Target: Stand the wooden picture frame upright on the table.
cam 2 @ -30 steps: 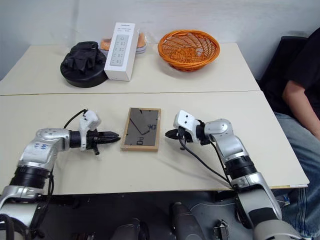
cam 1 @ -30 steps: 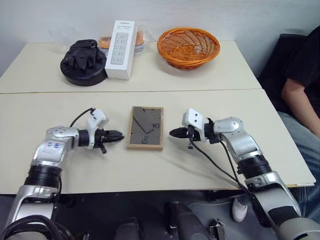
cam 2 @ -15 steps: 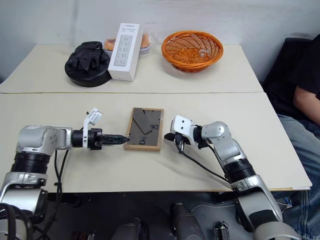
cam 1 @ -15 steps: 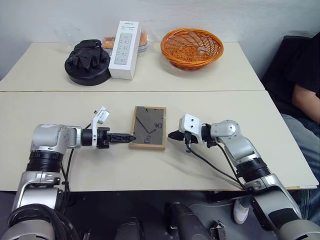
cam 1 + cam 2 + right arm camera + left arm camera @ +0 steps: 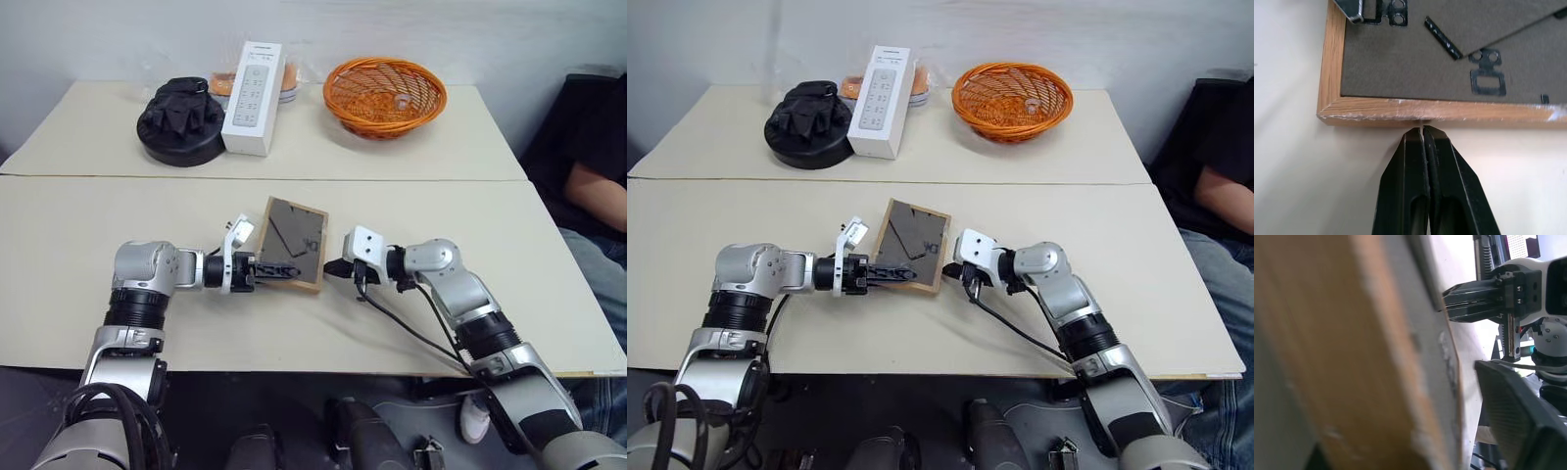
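Looking down from the head views, we see the frame (image 5: 292, 242) lying back-up on the table (image 5: 88, 235), well short of the white box (image 5: 254, 84) and the orange basket (image 5: 385, 95) behind it, and skewed, most likely because it is being worked from both sides. Our left gripper (image 5: 280, 271) has its fingers over the frame's near left corner, apparently to pinch and lift that edge; whether they are clamped on the wood we cannot tell. Our right gripper (image 5: 330, 270) sits at the frame's opposite side, fingers pressed together, which we judge to be a backstop so the frame cannot slide away. In the left wrist view, the wood border (image 5: 1376, 357) crowds the lens as a blur, so the grip itself is hidden; the right gripper (image 5: 1445, 303) shows past the frame's edge. In the right wrist view, the closed fingertips (image 5: 1422, 131) touch the frame's border (image 5: 1400, 108); the dark back with its stand flap (image 5: 1484, 24) and hanger (image 5: 1488, 83) is cut off beyond that.
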You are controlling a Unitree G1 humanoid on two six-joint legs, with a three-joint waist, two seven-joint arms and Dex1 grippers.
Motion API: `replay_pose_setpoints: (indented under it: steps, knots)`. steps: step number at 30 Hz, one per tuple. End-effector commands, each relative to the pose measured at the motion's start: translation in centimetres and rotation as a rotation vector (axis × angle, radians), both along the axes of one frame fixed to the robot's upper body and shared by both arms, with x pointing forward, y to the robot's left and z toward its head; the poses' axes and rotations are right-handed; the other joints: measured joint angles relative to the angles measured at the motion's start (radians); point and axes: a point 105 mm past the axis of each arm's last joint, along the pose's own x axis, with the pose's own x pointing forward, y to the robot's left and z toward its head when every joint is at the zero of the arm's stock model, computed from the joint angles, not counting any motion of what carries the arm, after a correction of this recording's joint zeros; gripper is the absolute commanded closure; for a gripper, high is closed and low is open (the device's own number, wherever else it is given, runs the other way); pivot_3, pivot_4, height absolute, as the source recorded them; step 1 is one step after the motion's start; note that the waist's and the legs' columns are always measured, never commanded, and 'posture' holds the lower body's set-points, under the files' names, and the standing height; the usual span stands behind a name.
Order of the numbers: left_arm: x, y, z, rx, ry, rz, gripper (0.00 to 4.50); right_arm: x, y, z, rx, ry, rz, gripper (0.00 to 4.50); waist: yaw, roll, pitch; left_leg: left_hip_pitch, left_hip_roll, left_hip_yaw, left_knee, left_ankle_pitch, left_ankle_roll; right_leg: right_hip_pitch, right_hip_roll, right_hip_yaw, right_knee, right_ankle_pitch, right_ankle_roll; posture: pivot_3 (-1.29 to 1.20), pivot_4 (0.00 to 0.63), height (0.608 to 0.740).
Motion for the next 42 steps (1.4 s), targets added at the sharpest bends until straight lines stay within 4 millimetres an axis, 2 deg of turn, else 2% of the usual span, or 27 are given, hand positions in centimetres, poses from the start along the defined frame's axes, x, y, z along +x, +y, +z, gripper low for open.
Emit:
replay_pose_setpoints:
  steps: [1, 2, 3, 6, 7, 11, 14, 16, 17, 20, 24, 29, 33, 36, 39, 42]
  knots:
    - [0.2, 0.7, 2.5, -0.052, -0.054, 0.006, 2.88, -0.2, -0.9, 1.5, 0.033, -0.051, -0.007, 4.42, -0.002, 0.0, 0.0, 0.0, 0.0, 0.0, 0.0, 0.0, 0.0, 0.0, 0.0, 0.0, 0.0, 0.0, 0.0, 0.0, 0.15, 0.74]
    - [0.2, 0.9, 2.6, -0.057, -0.056, 0.008, 3.11, -0.3, -1.1, 1.6, 0.036, -0.047, -0.012, 4.42, -0.005, 0.0, 0.0, 0.0, 0.0, 0.0, 0.0, 0.0, -0.001, 0.0, 0.0, 0.0, 0.0, 0.0, 0.0, 0.0, 0.15, 0.74]
    - [0.0, 1.1, 2.8, -0.063, -0.058, 0.007, 3.1, -0.4, -1.5, 1.6, 0.038, -0.044, -0.019, 4.42, -0.008, 0.0, 0.0, 0.0, 0.0, 0.0, 0.0, 0.0, -0.001, 0.0, 0.0, 0.0, 0.0, 0.0, 0.0, 0.0, 0.15, 0.74]
    - [-0.6, 1.3, 3.7, -0.096, -0.068, 0.001, 3.1, -1.0, -3.0, 2.5, 0.06, -0.028, -0.044, 3.81, -0.006, 0.0, 0.0, 0.0, 0.0, 0.0, 0.0, 0.001, -0.001, -0.001, 0.001, 0.001, 0.0, 0.0, 0.0, 0.0, 0.15, 0.74]
    - [-0.8, 1.4, 4.0, -0.105, -0.077, -0.001, 3.1, -1.4, -3.5, 3.5, 0.096, -0.007, -0.053, 3.54, -0.004, 0.0, 0.0, -0.001, 0.0, 0.0, 0.0, 0.001, -0.001, -0.001, 0.001, 0.001, 0.0, 0.0, 0.0, 0.0, 0.15, 0.74]
    - [-2.0, 1.1, 5.1, -0.134, -0.132, -0.026, 3.1, -2.4, -3.7, 8.1, 0.291, 0.072, -0.074, 2.06, 0.0, 0.0, 0.0, -0.001, 0.001, 0.0, 0.0, 0.0, -0.001, -0.001, 0.001, 0.001, 0.001, 0.0, 0.0, 0.0, 0.15, 0.74]
    - [-3.0, 0.4, 5.8, -0.125, -0.203, -0.071, 3.1, -2.6, -2.6, 11.3, 0.41, 0.123, -0.064, 1.03, -0.002, 0.0, 0.0, 0.0, 0.001, 0.0, 0.0, 0.001, -0.002, -0.001, 0.001, 0.001, 0.001, 0.0, 0.0, 0.0, 0.15, 0.74]
    - [-3.5, -0.1, 6.0, -0.109, -0.249, -0.097, 3.1, -2.7, -1.8, 12.6, 0.454, 0.156, -0.048, 0.28, -0.001, 0.0, 0.0, 0.0, 0.001, -0.001, 0.0, 0.001, -0.002, -0.001, 0.001, 0.001, 0.001, 0.0, 0.0, 0.0, 0.15, 0.74]
    - [-3.7, -0.3, 6.2, -0.089, -0.299, -0.113, 3.1, -2.6, -1.1, 13.2, 0.473, 0.175, -0.036, 0.04, 0.0, 0.0, 0.0, 0.0, 0.001, -0.001, 0.0, 0.001, -0.002, -0.001, 0.001, 0.0, 0.001, 0.0, 0.0, 0.0, 0.15, 0.74]
    - [-4.1, -1.1, 7.1, -0.068, -0.431, -0.148, 3.1, -2.3, 0.5, 14.1, 0.492, 0.216, -0.01, 0.0, 0.002, 0.0, 0.0, -0.001, 0.001, -0.001, 0.0, 0.001, -0.002, -0.001, 0.001, 0.0, 0.0, 0.0, -0.001, 0.0, 0.15, 0.74]
    - [-4.6, -1.5, 7.6, -0.047, -0.524, -0.194, 3.1, -1.7, 1.7, 13.8, 0.474, 0.26, -0.008, 0.0, 0.001, 0.0, 0.0, -0.001, 0.0, -0.001, 0.0, 0.001, -0.002, -0.001, 0.001, 0.0, -0.001, 0.0, -0.001, 0.0, 0.15, 0.74]
    - [-5.6, -1.7, 7.4, -0.039, -0.552, -0.257, 3.1, -3.7, 3.8, 13.9, 0.462, 0.322, 0.122, 0.0, -0.002, 0.0, 0.001, -0.002, 0.001, -0.001, -0.001, 0.0, -0.001, -0.002, 0.001, 0.0, -0.001, 0.0, -0.001, 0.0, 0.15, 0.74]
    - [-5.7, -1.7, 6.9, -0.025, -0.55, -0.263, 3.1, -4.8, 4.3, 14.1, 0.462, 0.32, 0.167, 0.0, -0.001, 0.0, 0.001, -0.002, 0.001, -0.001, -0.001, 0.0, -0.001, -0.002, 0.001, 0.0, -0.001, 0.0, -0.001, 0.0, 0.15, 0.74]
    - [-5.1, -1.2, 6.6, -0.013, -0.533, -0.233, 3.1, -6.4, 3.6, 15.0, 0.485, 0.321, 0.217, 0.0, 0.001, 0.0, 0.001, -0.003, 0.001, -0.001, -0.001, 0.0, -0.001, -0.002, 0.001, 0.0, -0.002, 0.0, -0.001, 0.0, 0.15, 0.74]
    - [-4.5, -0.7, 6.7, -0.006, -0.531, -0.207, 3.1, -6.8, 1.8, 14.8, 0.462, 0.296, 0.173, 0.0, 0.002, 0.0, 0.001, -0.003, 0.001, -0.002, -0.001, 0.0, 0.0, -0.002, 0.001, -0.001, -0.003, 0.0, 0.0, 0.0, 0.15, 0.74]
    - [-4.4, -0.5, 7.1, -0.015, -0.532, -0.209, 3.1, -7.2, -0.7, 14.3, 0.431, 0.295, 0.123, 0.0, 0.003, 0.0, 0.001, -0.004, 0.0, -0.002, -0.001, 0.0, 0.0, -0.002, 0.001, 0.0, -0.003, 0.0, 0.0, 0.0, 0.15, 0.74]
